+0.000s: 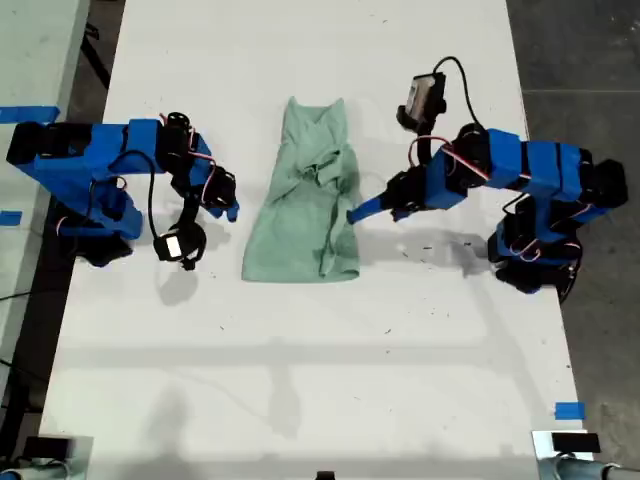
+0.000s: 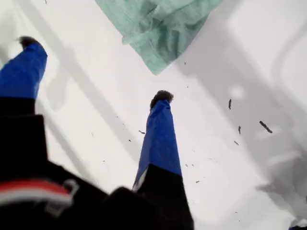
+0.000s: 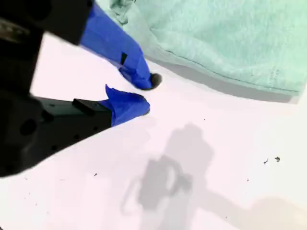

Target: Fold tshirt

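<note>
A white flat tabletop (image 1: 320,380) is carrying everything, with dark flooring (image 1: 575,50) showing past its edge at the exterior view's right and small pieces of blue tape (image 1: 568,410) sticking near its borders. Tiny dark specks (image 2: 265,126) are lying scattered on the white surface, and the arms are casting soft grey shadows across it. Nothing is standing between either gripper and the cloth. The pale mint-green short-sleeved tshirt (image 1: 305,200) is lying in the middle of the table, between the two blue arms, gathered into a long narrow shape with rumpled folds bunching across its middle and its wider end towards the exterior view's bottom. The first gripper (image 1: 215,205), on the arm at the exterior view's left, is hanging over bare table a little apart from the tshirt's edge. In the first wrist view, that first gripper (image 2: 96,69) is spreading its two blue fingers wide with only white table between them, gripping nothing, and a corner of the tshirt (image 2: 158,28) is lying ahead of the fingertips without touching them. The second gripper (image 1: 355,214), on the arm at the exterior view's right, is pointing at the tshirt's other long edge, just beside it. In the second wrist view, the second gripper (image 3: 144,91) is holding its blue jaws drawn almost together, with nothing between them, and the tshirt (image 3: 225,38) is lying just beyond the tips; whether they are brushing the fabric cannot be told.
</note>
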Available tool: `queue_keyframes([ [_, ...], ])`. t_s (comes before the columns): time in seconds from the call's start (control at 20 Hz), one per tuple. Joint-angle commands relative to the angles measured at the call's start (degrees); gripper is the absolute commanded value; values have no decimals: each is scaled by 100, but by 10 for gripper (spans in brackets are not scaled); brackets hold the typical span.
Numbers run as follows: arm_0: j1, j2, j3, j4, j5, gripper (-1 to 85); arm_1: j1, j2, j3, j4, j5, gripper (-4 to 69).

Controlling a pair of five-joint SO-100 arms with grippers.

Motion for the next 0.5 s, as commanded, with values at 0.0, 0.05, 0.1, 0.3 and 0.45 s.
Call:
queue_keyframes([
  [0.0,220,-88,-598,-193,114,297,97,334,18,-141,-44,380],
  [0.05,246,-193,-633,-316,149,308,105,334,26,-167,-62,380],
  [0.1,246,-316,-624,-387,149,315,114,334,35,-193,-79,379],
  [0.3,26,-826,-246,-870,220,322,105,343,44,-211,-105,378],
  [0.45,-211,-1292,79,-1257,229,295,62,422,149,-229,-70,378],
])
